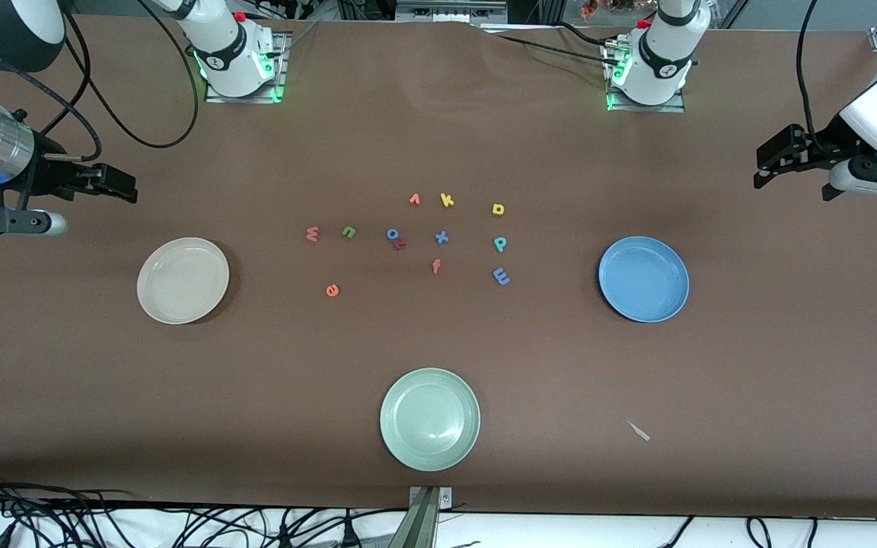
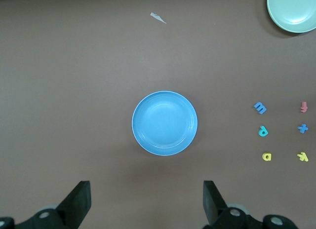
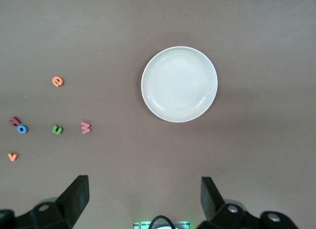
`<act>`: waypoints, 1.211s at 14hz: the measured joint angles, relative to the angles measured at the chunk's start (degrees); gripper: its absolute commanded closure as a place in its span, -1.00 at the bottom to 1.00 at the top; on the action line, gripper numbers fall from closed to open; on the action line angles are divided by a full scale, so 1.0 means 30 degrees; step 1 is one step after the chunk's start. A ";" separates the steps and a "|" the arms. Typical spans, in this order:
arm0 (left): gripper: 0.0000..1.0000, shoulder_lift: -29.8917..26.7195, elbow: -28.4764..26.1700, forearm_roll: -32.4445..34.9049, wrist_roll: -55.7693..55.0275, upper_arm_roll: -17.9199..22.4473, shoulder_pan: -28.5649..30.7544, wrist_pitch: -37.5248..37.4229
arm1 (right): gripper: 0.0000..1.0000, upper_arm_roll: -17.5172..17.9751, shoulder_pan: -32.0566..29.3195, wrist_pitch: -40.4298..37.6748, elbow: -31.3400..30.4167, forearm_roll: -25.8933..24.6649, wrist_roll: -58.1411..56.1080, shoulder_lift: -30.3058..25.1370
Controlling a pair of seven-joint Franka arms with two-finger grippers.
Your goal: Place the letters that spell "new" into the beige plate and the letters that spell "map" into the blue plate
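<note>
Two hands waited open above the tabletop ends: left hand [image 2: 145,204] over the blue plate [image 1: 643,278], right hand [image 3: 143,202] over the beige plate [image 1: 183,280]; all letters [image 1: 416,240] lay mid-tabletop between the plates.

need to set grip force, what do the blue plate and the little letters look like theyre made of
Blue plate: likely hard plastic or glazed ceramic, matte, with only a soft sheen and faint rings inside its rim. Letters, such as the blue m: probably foam, thick flat cutouts in dull, saturated colours with no shine.
</note>
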 measured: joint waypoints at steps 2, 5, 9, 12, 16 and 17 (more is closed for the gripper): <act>-1.00 0.0000 0.0000 0.0000 0.0000 -0.0001 -0.0001 0.0000 | -1.00 -0.0043 -0.0090 0.0004 0.0000 0.0000 -0.0001 0.0013; -1.00 0.0000 0.0001 0.0000 -0.0001 -0.0001 -0.0001 0.0000 | -1.00 -0.0140 -0.0345 0.0009 -0.0001 0.0008 -0.0012 0.0067; -1.00 0.0000 0.0001 0.0000 -0.0007 -0.0001 -0.0001 0.0000 | -1.00 -0.0150 -0.0370 0.0017 -0.0001 0.0033 -0.0013 0.0147; -1.00 0.0000 0.0001 0.0000 -0.0008 -0.0001 0.0000 0.0000 | -1.00 -0.0147 -0.0368 0.0017 0.0000 0.0043 -0.0012 0.0149; -1.00 0.0000 0.0002 0.0000 -0.0008 0.0000 0.0000 0.0000 | -1.00 -0.0147 -0.0367 0.0020 0.0000 0.0043 -0.0012 0.0149; -1.00 0.0000 0.0002 0.0000 -0.0008 -0.0001 0.0000 0.0000 | -1.00 -0.0147 -0.0364 0.0022 0.0000 0.0044 -0.0012 0.0149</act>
